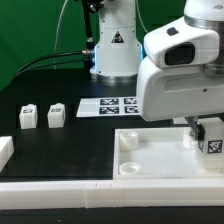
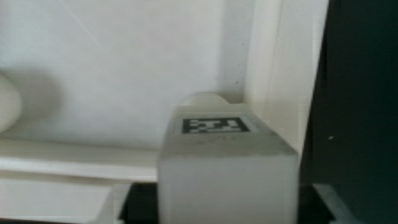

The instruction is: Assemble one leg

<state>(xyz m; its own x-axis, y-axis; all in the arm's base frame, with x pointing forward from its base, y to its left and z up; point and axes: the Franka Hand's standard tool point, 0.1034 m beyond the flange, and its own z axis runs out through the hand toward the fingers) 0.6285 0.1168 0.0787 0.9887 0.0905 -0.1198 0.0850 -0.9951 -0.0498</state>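
My gripper point(image 1: 207, 131) is shut on a leg point(image 1: 213, 144), a small white block with a black-and-white marker on its face. It holds the leg over the corner of the large white panel point(image 1: 150, 152) nearest the exterior view's right. In the wrist view the leg point(image 2: 221, 155) fills the space between the jaws of my gripper point(image 2: 222, 208), and its end is close to the panel point(image 2: 125, 70) near the panel's edge. I cannot tell whether it touches. Two more legs point(image 1: 28, 117) point(image 1: 56, 114) stand on the black table at the exterior view's left.
The marker board point(image 1: 113, 104) lies behind the panel near the robot base point(image 1: 113, 52). A white part point(image 1: 5, 150) lies at the left edge of the exterior view. A long white rail point(image 1: 100, 192) runs along the front. The arm's body hides part of the panel.
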